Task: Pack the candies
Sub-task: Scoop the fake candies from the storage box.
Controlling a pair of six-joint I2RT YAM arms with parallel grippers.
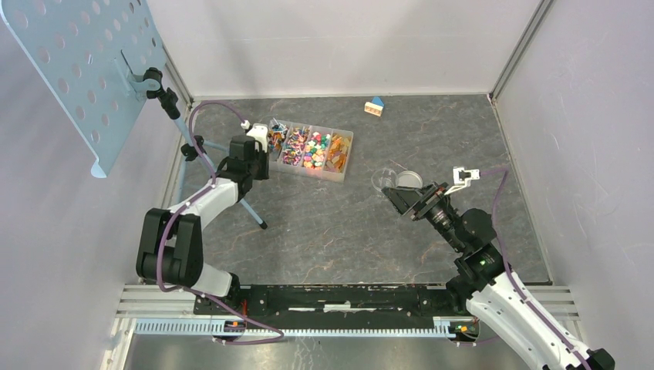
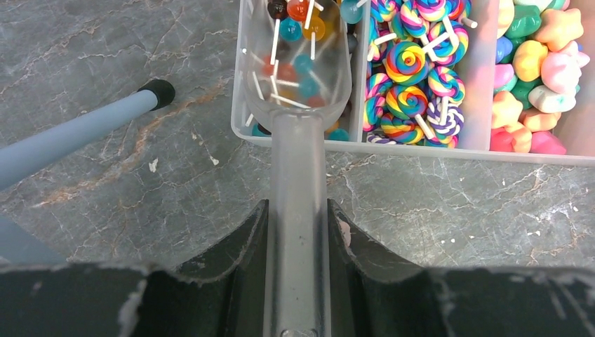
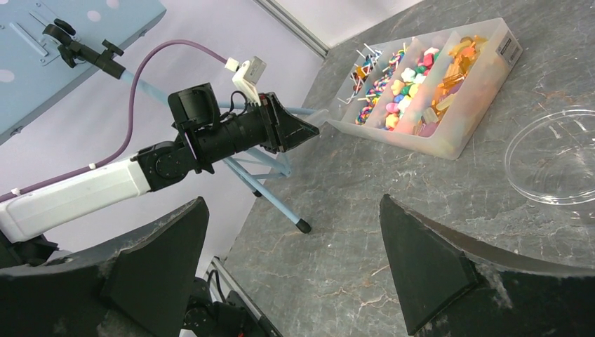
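A clear compartment tray [image 1: 345, 159] holds the candies [image 1: 308, 148]: ball lollipops [image 2: 298, 31], rainbow swirl lollipops [image 2: 407, 67] and star-shaped sweets [image 2: 537, 63]. My left gripper [image 2: 298, 209] is shut on the handle of a clear plastic scoop [image 2: 298, 147]. The scoop's bowl lies in the tray's leftmost compartment with several ball lollipops in it. My right gripper [image 3: 292, 199] hangs open with nothing in it above bare table, next to a clear round dish [image 3: 554, 165]. From above, the right gripper [image 1: 402, 202] is just in front of the dish [image 1: 401, 180].
A blue-roofed toy house [image 1: 374, 106] stands at the back. A blue tripod leg [image 1: 251, 208] slants across the table left of the tray [image 2: 351, 144], under a perforated blue panel [image 1: 85, 62]. White walls close in the table on three sides.
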